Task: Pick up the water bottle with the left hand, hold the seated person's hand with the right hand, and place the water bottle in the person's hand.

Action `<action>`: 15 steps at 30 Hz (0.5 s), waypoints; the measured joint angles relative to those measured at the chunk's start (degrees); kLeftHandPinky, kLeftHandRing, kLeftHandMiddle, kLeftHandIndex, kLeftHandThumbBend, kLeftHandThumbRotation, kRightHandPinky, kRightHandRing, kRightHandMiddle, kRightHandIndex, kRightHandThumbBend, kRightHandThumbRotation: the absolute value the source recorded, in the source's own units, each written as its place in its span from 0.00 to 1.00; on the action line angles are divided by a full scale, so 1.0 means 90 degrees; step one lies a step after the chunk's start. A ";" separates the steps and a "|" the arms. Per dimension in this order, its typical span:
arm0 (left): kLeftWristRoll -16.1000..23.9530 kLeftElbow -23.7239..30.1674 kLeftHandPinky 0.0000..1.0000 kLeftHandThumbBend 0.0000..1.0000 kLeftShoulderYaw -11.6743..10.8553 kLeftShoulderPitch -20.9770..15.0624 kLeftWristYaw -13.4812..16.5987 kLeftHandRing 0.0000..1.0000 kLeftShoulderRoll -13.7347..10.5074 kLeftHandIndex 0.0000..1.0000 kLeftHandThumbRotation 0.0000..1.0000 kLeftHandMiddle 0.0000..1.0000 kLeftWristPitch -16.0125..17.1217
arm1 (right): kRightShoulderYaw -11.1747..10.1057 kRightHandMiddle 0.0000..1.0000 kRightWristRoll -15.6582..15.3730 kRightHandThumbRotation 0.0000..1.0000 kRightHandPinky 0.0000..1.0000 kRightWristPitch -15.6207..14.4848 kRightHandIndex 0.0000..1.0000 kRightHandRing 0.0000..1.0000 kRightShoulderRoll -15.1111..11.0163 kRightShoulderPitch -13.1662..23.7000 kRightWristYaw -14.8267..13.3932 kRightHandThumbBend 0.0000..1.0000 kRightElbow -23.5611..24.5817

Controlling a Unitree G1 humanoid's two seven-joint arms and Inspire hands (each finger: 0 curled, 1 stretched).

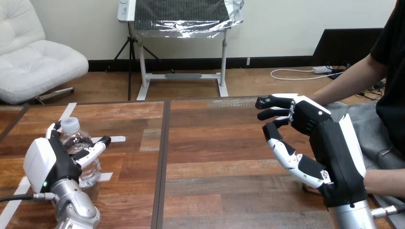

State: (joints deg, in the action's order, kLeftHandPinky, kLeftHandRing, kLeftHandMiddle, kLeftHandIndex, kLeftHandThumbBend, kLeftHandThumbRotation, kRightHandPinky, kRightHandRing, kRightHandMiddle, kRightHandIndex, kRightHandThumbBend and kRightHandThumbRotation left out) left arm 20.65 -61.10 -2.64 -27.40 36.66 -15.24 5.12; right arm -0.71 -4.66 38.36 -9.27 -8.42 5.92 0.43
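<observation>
Head view: water bottle (76, 140) upright on the table, inside the curled left hand (47, 164).

The water bottle (80, 153) stands upright on the table (215, 152) at its left side, inside the curled left hand (53, 164) — well apart from the right hand (313, 143) at the right, in front of the person's forearm (386, 181).

black left hand (59, 166), right hand (334, 148); white shells (36, 162); silver forearms (76, 211)
</observation>
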 measured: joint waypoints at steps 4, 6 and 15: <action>-0.0096 -0.0040 0.65 0.83 -0.0013 -0.0050 -0.0096 0.74 -0.0010 0.79 0.34 0.78 0.0003 | -0.0005 0.68 -0.0024 0.13 0.50 -0.0002 0.63 0.62 0.0000 0.0000 -0.0006 0.34 0.0001; -0.0147 -0.0043 0.63 0.83 -0.0024 -0.0063 -0.0138 0.72 -0.0012 0.77 0.32 0.76 0.0013 | -0.0006 0.68 -0.0029 0.13 0.50 -0.0004 0.63 0.62 0.0000 0.0000 -0.0007 0.34 0.0002; -0.0467 -0.0044 0.50 0.83 -0.0057 -0.0067 -0.0246 0.58 -0.0012 0.64 0.06 0.63 0.0291 | -0.0007 0.67 -0.0005 0.09 0.49 -0.0010 0.64 0.61 0.0001 0.0000 -0.0007 0.33 0.0037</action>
State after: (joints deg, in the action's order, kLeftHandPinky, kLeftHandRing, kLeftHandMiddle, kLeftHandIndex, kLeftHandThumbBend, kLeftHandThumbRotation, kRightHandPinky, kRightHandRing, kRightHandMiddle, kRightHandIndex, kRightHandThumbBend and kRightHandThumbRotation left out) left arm 16.45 -61.50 -3.15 -28.00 34.45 -15.35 7.73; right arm -0.78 -4.71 38.28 -9.26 -8.42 5.86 0.77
